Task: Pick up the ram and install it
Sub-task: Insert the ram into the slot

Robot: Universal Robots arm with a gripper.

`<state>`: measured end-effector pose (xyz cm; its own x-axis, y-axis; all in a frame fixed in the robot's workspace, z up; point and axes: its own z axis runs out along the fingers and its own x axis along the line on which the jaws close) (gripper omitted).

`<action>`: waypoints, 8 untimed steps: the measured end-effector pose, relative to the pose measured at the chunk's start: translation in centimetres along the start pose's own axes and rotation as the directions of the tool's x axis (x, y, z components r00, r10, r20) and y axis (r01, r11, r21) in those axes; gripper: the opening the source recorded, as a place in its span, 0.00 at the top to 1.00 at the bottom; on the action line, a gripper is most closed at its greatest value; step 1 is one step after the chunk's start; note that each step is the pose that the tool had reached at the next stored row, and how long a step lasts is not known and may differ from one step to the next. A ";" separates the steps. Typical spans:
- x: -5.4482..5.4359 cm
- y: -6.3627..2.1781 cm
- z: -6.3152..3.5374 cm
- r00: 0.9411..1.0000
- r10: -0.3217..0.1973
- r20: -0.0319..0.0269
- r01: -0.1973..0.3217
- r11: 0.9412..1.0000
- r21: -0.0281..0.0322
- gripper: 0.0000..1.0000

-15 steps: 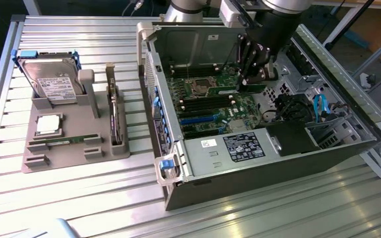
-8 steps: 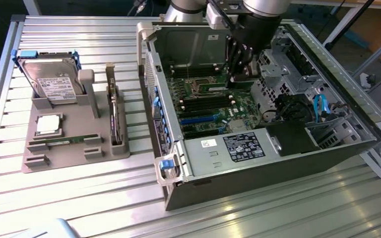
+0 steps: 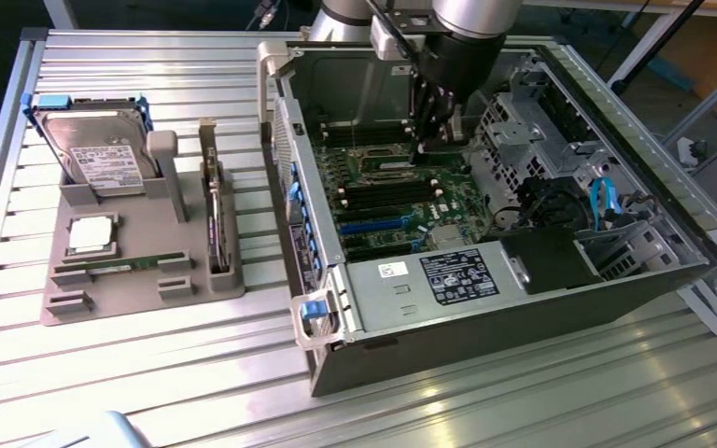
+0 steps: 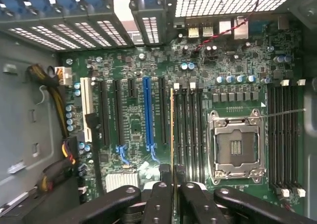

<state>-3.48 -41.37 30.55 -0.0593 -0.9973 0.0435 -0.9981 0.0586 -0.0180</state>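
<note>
Green and seen edge-on in the wrist view, the ram (image 4: 172, 130) is standing upright between the black fingers (image 4: 159, 194) of the gripper (image 4: 173, 177), which are clamping the middle of its length. Its edge is running along the outermost of the black memory slots (image 4: 190, 135), beside the silver processor socket (image 4: 235, 144); contact with the slot cannot be told. In the exterior view the gripper (image 3: 440, 140) is reaching into the open computer case (image 3: 458, 317), while another green stick (image 3: 122, 266) is standing on edge on the grey tray (image 3: 147, 245), well apart at the exterior view's left.
</note>
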 end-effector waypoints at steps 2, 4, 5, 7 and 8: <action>-0.2 0.02 0.37 1.000 0.001 0.000 -0.001 1.000 0.000 0.87; -0.4 0.04 0.96 1.000 0.003 0.000 -0.003 1.000 0.000 0.87; -0.5 0.05 1.24 1.000 0.004 0.000 -0.004 1.000 0.000 0.87; -0.6 0.06 1.70 1.000 0.004 0.000 -0.004 1.000 0.000 0.87; -0.6 0.07 1.88 1.000 0.004 0.000 -0.004 1.000 0.000 0.87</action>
<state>-3.48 -40.82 28.65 -0.0637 -0.9970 0.0435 -0.9979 0.0630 -0.0181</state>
